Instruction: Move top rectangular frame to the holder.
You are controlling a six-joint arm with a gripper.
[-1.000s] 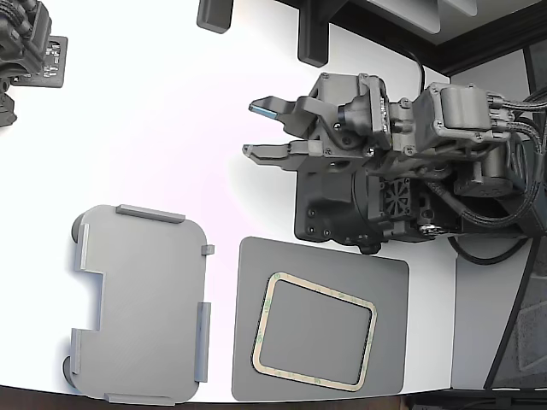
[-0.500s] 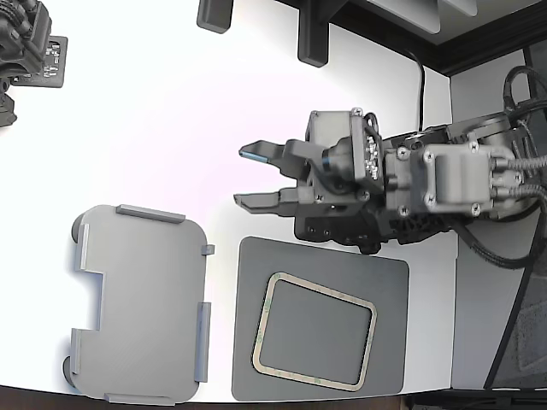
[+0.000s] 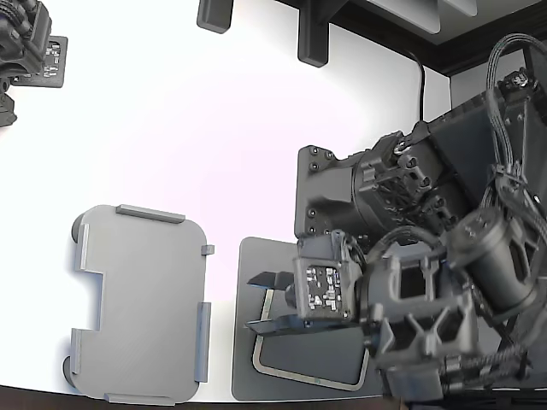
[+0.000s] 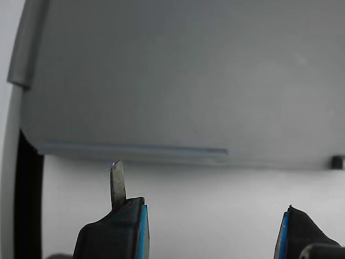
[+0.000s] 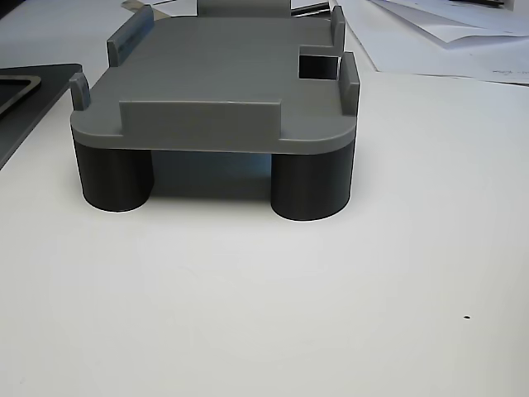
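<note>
The top rectangular frame (image 3: pixel 295 373), thin and beige, lies flat on a dark grey mat (image 3: pixel 246 376) at the front of the exterior view; the arm covers most of it. The holder (image 3: pixel 141 303), a light grey tray with raised edge tabs and a side notch, stands left of the mat. My gripper (image 3: pixel 265 301) hovers open over the frame's left side, its fingers pointing toward the holder with nothing between them. In the wrist view the blue-padded gripper (image 4: pixel 213 232) faces the holder (image 4: pixel 188 81). The other view shows the holder (image 5: pixel 215 91) on round feet.
Dark fixtures stand at the white table's back edge (image 3: pixel 312 38), and another dark device (image 3: pixel 26 47) sits at the exterior view's far left corner. The arm's base (image 3: pixel 329 192) stands behind the mat. The mat's corner (image 5: pixel 33 107) shows beside the holder in the other view.
The arm has swung from the middle of the table toward the front. The gripper went from behind the mat to over the frame's left side, staying open.
</note>
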